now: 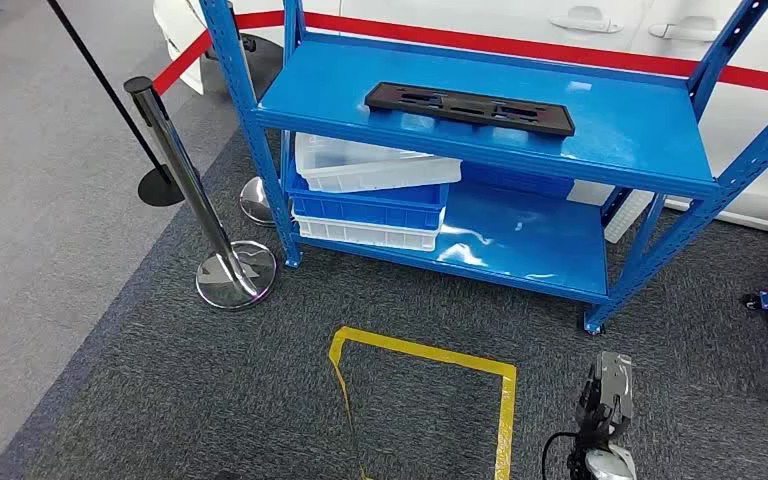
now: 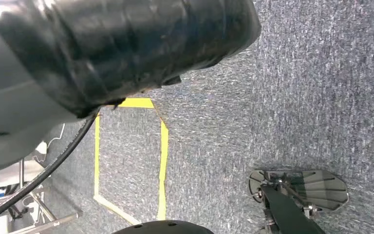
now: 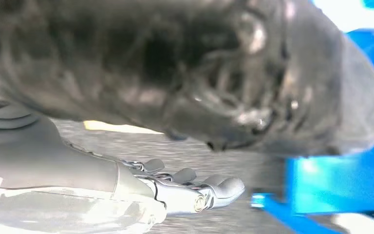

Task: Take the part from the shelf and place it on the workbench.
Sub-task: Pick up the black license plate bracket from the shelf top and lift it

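Blue shelf — one black part

Black part flat on bright blue shelf. White crate over blue crate over white crate at lower tier's left end. Yellow tape outline on speckled dark grey carpet. Chrome stanchion, red belt. White car behind the belt. Silver-grey right hand.
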